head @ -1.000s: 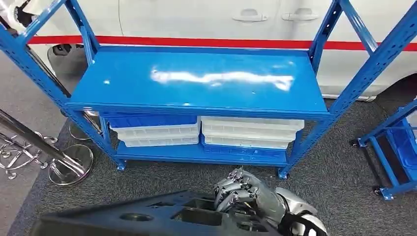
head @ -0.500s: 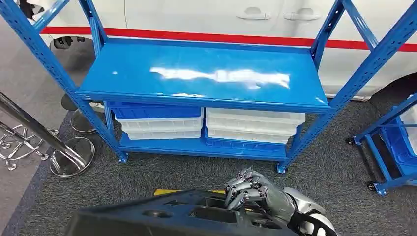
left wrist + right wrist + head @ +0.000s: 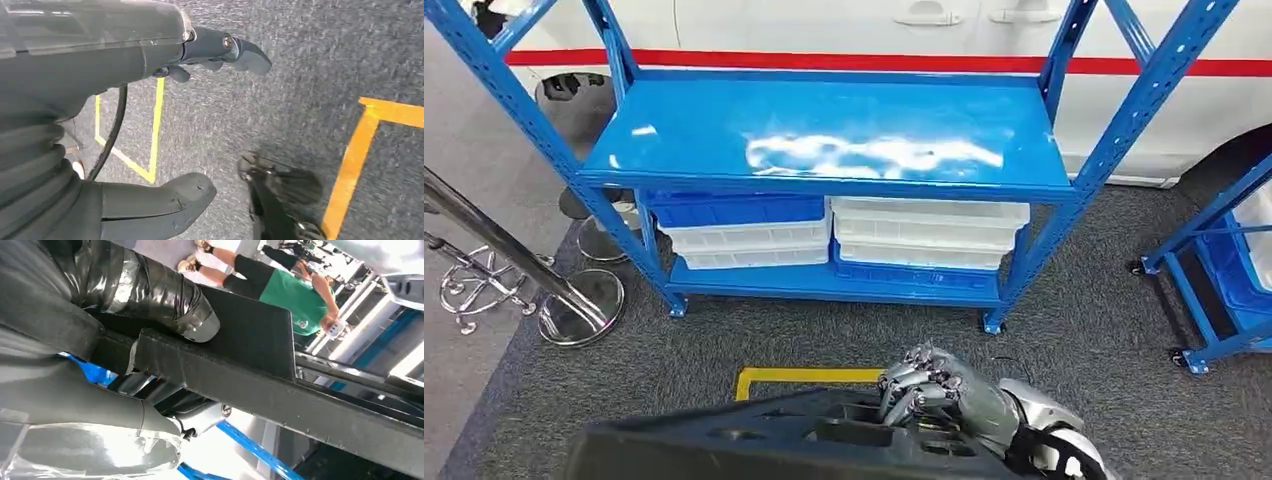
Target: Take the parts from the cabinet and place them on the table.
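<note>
The view slides back from the blue rack (image 3: 824, 140) as the right hand (image 3: 929, 385) keeps gripping the black part (image 3: 794, 445), the left hand (image 3: 150, 130) spread and empty, suggesting it's being carried away.

Blue shelving rack (image 3: 829, 130) — white bins (image 3: 929, 222), black part (image 3: 754, 440), yellow floor tape (image 3: 809, 376).

Right hand (image 3: 934, 392) low in front, fingers curled in a grip, left hand (image 3: 150, 125) fingers apart
</note>
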Tool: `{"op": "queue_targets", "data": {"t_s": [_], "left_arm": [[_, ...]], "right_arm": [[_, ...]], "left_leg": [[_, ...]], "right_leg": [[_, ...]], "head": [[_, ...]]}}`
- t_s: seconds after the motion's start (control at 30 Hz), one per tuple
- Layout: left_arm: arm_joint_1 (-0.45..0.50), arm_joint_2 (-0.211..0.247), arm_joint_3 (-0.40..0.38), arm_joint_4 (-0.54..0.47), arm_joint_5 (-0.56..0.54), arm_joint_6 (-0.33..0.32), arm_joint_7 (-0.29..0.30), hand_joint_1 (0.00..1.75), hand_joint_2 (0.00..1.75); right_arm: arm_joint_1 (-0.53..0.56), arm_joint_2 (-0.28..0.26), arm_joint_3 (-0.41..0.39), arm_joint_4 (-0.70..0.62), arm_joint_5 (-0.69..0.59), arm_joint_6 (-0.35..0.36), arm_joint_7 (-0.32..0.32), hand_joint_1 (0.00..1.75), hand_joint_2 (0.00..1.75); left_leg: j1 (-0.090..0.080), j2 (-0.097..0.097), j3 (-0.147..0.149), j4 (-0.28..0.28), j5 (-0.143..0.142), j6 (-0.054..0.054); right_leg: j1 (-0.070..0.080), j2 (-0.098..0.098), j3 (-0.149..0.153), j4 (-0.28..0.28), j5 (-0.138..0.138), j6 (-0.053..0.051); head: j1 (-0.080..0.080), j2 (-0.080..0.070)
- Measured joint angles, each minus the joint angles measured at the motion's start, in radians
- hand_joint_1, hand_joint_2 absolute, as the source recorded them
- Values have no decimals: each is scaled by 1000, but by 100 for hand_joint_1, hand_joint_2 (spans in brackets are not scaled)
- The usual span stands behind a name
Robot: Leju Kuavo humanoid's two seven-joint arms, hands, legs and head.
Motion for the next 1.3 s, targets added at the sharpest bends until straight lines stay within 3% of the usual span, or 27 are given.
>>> {"op": "queue_targets", "data": {"t_s": [0.07,0.1,0.2,0.23,0.3,0.33,0.37,0.4,0.43,0.47,0.5,0.57,0.6,0.63,0.73,0.77,0.83,0.9,0.93,0.97,1.03,1.07,1.1,1.13,1.23,1.27,1.3], "left_arm": [[-2,5,2,0,0,-3,-12,0,175],[-3,7,3,0,0,-3,-15,0,175],[-4,11,11,0,0,-5,-18,0,175],[-2,11,15,0,0,-6,-18,0,175],[-3,11,17,0,0,-6,-18,0,175],[-3,11,18,0,0,-8,-20,0,175],[-4,12,18,0,0,-11,-23,0,175],[-4,12,18,0,0,-15,-28,0,175],[-4,12,18,0,-1,-21,-36,0,175],[-3,12,18,0,-1,-27,-43,0,175],[-3,12,19,0,0,-41,-57,0,175],[-3,12,23,0,6,-66,-79,0,175],[-3,12,25,0,7,-79,-87,0,175],[-3,11,26,0,8,-86,-88,0,175],[-2,13,30,0,6,-87,-72,0,175],[0,15,33,0,6,-85,-64,0,175],[2,20,37,0,5,-82,-53,0,175],[2,24,42,0,3,-77,-49,0,175],[2,24,42,0,1,-74,-48,0,175],[3,24,42,0,-1,-70,-47,0,175],[3,24,43,0,-2,-64,-45,0,175],[2,26,43,0,-2,-61,-45,0,175],[1,28,43,0,-2,-59,-45,0,175],[0,28,43,0,-2,-57,-45,0,175],[-1,29,46,0,-1,-50,-56,0,175],[2,29,47,0,-2,-48,-64,0,175],[2,29,48,0,-2,-46,-72,0,175]], "right_arm": [[2,0,0,1,1,-2,-1,175,175],[3,0,0,1,1,-3,-2,175,175],[4,0,-1,1,1,-5,-4,175,175],[5,0,-1,1,1,-5,-4,175,175],[6,0,-2,1,1,-5,-4,175,175],[6,0,-2,1,1,-5,-4,175,175],[6,0,-3,1,1,-5,-4,175,175],[7,0,-3,1,1,-4,-4,175,175],[7,0,-3,2,1,-3,-4,175,175],[7,0,-4,3,1,-2,-4,175,175],[7,0,-6,4,1,0,-3,175,175],[6,0,-8,4,1,1,-2,175,175],[5,0,-10,4,1,1,-2,175,175],[4,0,-12,3,1,2,-2,175,175],[4,0,-16,0,2,1,-2,175,175],[5,0,-16,0,2,1,-2,175,175],[5,0,-17,0,3,1,-1,175,175],[6,0,-18,1,3,1,0,175,175],[8,0,-18,1,3,1,1,175,175],[9,0,-18,1,3,1,3,175,175],[12,0,-19,1,3,0,7,175,175],[14,0,-21,1,4,0,8,175,175],[14,0,-21,0,4,0,8,175,175],[14,0,-24,0,5,-1,8,175,175],[15,0,-27,-5,30,-21,7,175,175],[16,0,-30,-8,39,-26,6,175,175],[19,-1,-32,-11,45,-32,3,175,175]], "left_leg": [[0,-1,119,-177,44,6],[-5,-3,162,-244,24,9],[-10,-6,160,-266,19,18],[-5,-5,148,-271,28,30],[-3,1,139,-271,41,46],[-5,4,124,-269,53,59],[-6,4,117,-269,58,62],[-8,5,99,-266,69,63],[-9,5,87,-263,76,63],[-9,5,76,-260,81,61],[-9,5,64,-255,86,59],[-10,4,51,-247,92,55],[-9,3,50,-246,96,52],[-14,3,44,-245,100,46],[-7,5,36,-247,118,26],[-14,4,33,-247,122,17],[-10,0,9,-178,39,10],[-8,0,-40,-23,-65,3],[-8,0,-58,39,-90,0],[-7,0,-61,75,-87,-3],[-4,0,-6,10,-20,-5],[-1,0,59,-89,24,-5],[1,0,116,-178,41,-4],[0,-2,155,-240,24,-1],[-7,-6,150,-262,18,15],[-2,-5,143,-267,25,26],[1,0,142,-269,32,36]], "right_leg": [[0,0,-8,2,10,8],[6,1,-12,4,14,13],[3,0,-22,8,34,31],[7,0,-25,8,40,38],[0,6,-45,40,-12,47],[-1,7,-73,120,-90,50],[-2,7,-88,168,-124,53],[-2,7,-118,275,-183,56],[-2,8,-126,322,-192,58],[-3,8,-119,332,-178,58],[-3,7,-89,301,-140,56],[-2,8,13,152,-68,45],[3,9,79,51,-56,33],[9,9,107,-1,-70,25],[14,9,100,-14,-68,20],[5,7,96,-27,-53,8],[1,1,81,-28,-39,-7],[3,0,54,-15,-28,-12],[3,0,42,-10,-23,-12],[3,-1,29,-6,-16,-11],[2,0,10,1,-6,-6],[1,0,4,3,-1,-2],[1,0,2,5,2,2],[6,0,-3,7,4,6],[8,0,-14,11,21,25],[9,1,-17,13,25,31],[3,3,-24,27,9,35]], "head": [[0,0],[0,0],[0,0],[0,0],[0,0],[0,0],[0,0],[0,0],[0,0],[0,0],[0,0],[0,0],[0,0],[0,0],[0,0],[0,0],[0,0],[0,0],[0,0],[0,0],[0,0],[0,0],[0,0],[0,0],[0,0],[0,0],[0,0]]}}
